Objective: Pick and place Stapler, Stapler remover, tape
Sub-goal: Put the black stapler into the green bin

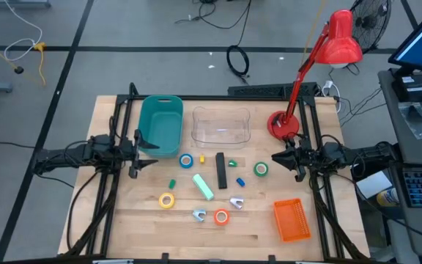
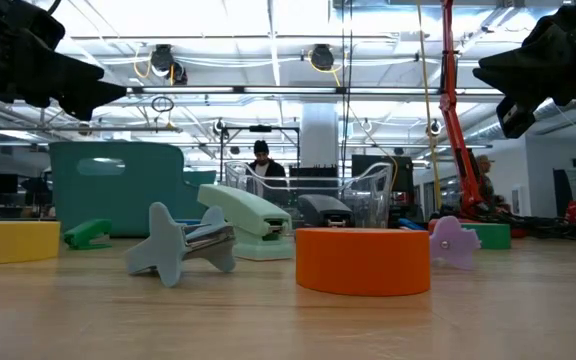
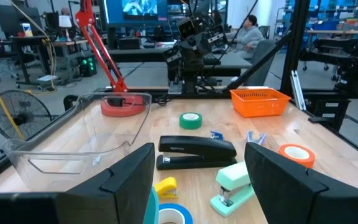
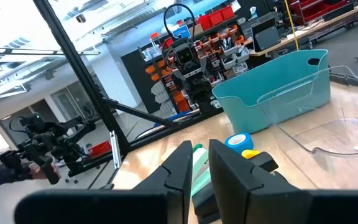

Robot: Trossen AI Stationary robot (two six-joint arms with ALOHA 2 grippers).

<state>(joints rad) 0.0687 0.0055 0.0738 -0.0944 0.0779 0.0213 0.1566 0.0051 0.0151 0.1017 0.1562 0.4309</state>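
Black and rigid, the stapler [image 1: 221, 170] lies mid-table in the high view, between the blue tape [image 1: 187, 160] and green tape [image 1: 261, 169]; it looks dense, best pinched across its narrow body. The left gripper [image 1: 143, 152] waits spread wide at the table's left, the right gripper [image 1: 280, 158] at its right.

In the low view the orange tape [image 2: 363, 260] sits nearest, light and stiff.

The right wrist view shows the fingers [image 4: 182, 163] nearly clenched, empty.

Overhead looks straight down; low view skims tabletop; wrists face inward.
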